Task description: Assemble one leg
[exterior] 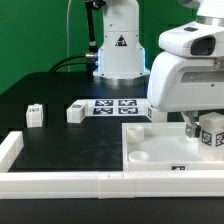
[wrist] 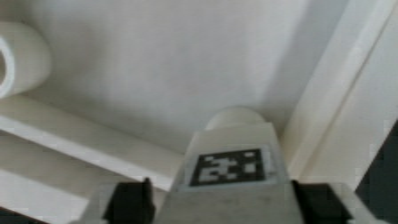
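While the gripper clamps the leg between its fingers at the frame's right edge, it stands in a corner recess of the white panel, probably being screwed in.

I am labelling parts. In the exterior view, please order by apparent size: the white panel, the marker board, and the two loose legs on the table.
1. White panel, largest.
2. Marker board.
3. The two loose legs look about equal; I cannot rank them.
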Robot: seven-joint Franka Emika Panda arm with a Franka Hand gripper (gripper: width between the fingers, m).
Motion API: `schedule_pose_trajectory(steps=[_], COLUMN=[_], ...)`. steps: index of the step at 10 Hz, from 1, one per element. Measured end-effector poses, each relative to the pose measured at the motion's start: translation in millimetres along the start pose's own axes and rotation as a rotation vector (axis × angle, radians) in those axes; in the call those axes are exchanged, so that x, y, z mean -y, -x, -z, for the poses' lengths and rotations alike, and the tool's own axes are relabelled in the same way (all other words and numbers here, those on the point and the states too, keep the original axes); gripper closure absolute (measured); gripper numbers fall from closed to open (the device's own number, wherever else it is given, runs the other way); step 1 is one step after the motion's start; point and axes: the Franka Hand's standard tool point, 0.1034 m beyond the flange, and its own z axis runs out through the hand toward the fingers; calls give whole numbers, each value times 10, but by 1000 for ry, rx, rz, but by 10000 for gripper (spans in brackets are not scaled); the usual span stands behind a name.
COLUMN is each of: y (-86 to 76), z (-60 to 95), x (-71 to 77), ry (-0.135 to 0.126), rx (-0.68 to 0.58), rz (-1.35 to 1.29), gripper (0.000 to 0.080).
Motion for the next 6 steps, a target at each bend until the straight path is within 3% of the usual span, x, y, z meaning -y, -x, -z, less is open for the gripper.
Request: schedule_pose_trajectory(steps=[1,4,6], y=[1,1,-18], z=[0,-1,1], x=[-3,-6,2], ry=[0,0,-1], rx=[0,0,-14], rz=[0,-47,-351], gripper=[509,508,508])
